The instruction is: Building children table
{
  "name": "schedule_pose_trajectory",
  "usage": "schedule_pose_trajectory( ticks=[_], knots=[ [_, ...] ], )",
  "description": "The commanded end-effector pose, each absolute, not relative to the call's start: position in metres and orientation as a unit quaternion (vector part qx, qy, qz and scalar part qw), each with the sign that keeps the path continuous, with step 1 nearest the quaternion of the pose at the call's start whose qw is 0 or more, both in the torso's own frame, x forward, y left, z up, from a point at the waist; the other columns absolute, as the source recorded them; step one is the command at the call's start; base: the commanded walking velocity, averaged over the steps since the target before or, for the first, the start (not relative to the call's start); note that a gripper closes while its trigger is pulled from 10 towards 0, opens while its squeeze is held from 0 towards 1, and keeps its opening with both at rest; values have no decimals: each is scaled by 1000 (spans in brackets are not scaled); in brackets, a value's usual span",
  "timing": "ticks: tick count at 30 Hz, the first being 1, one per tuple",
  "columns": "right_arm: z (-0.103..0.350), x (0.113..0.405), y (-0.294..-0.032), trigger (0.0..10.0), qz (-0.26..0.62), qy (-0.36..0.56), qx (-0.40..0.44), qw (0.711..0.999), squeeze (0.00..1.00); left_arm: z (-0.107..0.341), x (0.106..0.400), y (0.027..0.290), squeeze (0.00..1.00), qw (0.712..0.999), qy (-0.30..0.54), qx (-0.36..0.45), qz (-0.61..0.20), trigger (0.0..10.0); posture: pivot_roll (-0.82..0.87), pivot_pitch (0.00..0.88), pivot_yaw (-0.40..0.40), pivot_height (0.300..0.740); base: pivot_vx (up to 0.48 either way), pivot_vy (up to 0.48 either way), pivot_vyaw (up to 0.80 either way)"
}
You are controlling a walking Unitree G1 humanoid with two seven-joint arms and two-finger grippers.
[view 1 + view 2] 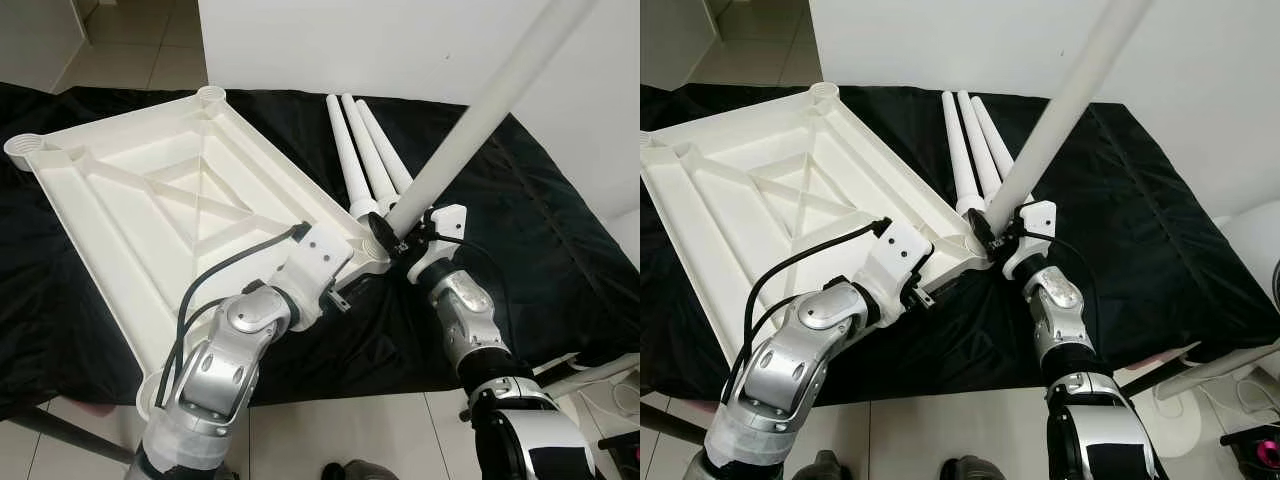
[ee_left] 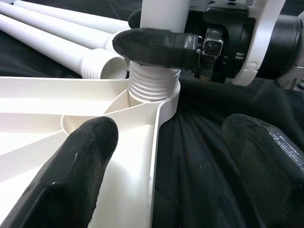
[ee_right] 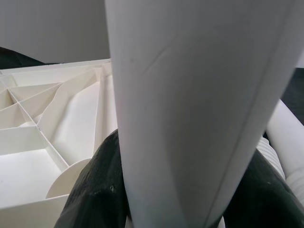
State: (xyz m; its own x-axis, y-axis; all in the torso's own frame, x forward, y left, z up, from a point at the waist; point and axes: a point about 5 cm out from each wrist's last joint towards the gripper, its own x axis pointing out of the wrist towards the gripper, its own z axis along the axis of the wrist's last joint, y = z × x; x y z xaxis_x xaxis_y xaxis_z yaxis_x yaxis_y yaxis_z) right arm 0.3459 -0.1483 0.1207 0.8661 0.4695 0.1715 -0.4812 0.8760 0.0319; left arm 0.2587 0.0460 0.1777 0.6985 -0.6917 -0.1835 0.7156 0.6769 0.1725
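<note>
Gripping table leg point(image 1: 480, 115) w/ right gripper point(image 1: 385, 232) at tabletop point(image 1: 150, 200) corner socket.

— What can't you make out?
— The raised leg point(image 1: 480, 110) runs off the top edge, so its far end is cut off. Its threaded end point(image 2: 153, 85) sinks into the corner socket point(image 2: 164, 102), with several threads still showing.
— And the tabletop point(image 1: 150, 200)?
— The left arm point(image 1: 240, 340) covers its near corner, where the left gripper point(image 2: 161, 156) straddles the rim.
— The spare legs point(image 1: 360, 150)?
— Two of their near ends are partly hidden behind the right gripper point(image 1: 385, 235).
</note>
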Motion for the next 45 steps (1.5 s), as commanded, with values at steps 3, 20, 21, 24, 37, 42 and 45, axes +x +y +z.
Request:
schedule_pose_trajectory(
  ticks=[3, 20, 21, 24, 37, 42, 45],
  knots=[
    [77, 331, -148, 10000, 241, 27, 51, 969, 0, 179, 259, 48, 0, 925, 47, 117, -357, 10000, 26, 68, -59, 740, 0, 0, 0],
    [86, 348, -157, 10000, 297, 123, -47, 946, 0, 180, 261, 48, 0, 925, 45, 120, -357, 10000, 27, 61, -54, 740, 0, 0, 0],
    [85, 349, -158, 10000, 298, 129, -47, 945, 0, 180, 261, 48, 0, 925, 44, 121, -356, 10000, 34, 59, -57, 740, 0, 0, 0],
    [84, 349, -158, 10000, 296, 131, -53, 945, 0, 180, 261, 49, 0, 926, 44, 121, -355, 10000, 35, 59, -57, 740, 0, 0, 0],
    [83, 348, -149, 10000, 190, 80, 2, 979, 0, 180, 260, 50, 0, 926, 45, 121, -355, 10000, 36, 59, -62, 740, 0, 0, 0],
    [89, 348, -138, 10000, 114, 49, 34, 992, 0, 179, 258, 49, 0, 925, 45, 120, -357, 10000, 34, 51, -67, 740, 0, 0, 0],
    [92, 348, -132, 10000, 92, 43, 41, 994, 0, 179, 258, 48, 0, 925, 45, 120, -357, 10000, 34, 49, -68, 740, 0, 0, 0]
  ],
)
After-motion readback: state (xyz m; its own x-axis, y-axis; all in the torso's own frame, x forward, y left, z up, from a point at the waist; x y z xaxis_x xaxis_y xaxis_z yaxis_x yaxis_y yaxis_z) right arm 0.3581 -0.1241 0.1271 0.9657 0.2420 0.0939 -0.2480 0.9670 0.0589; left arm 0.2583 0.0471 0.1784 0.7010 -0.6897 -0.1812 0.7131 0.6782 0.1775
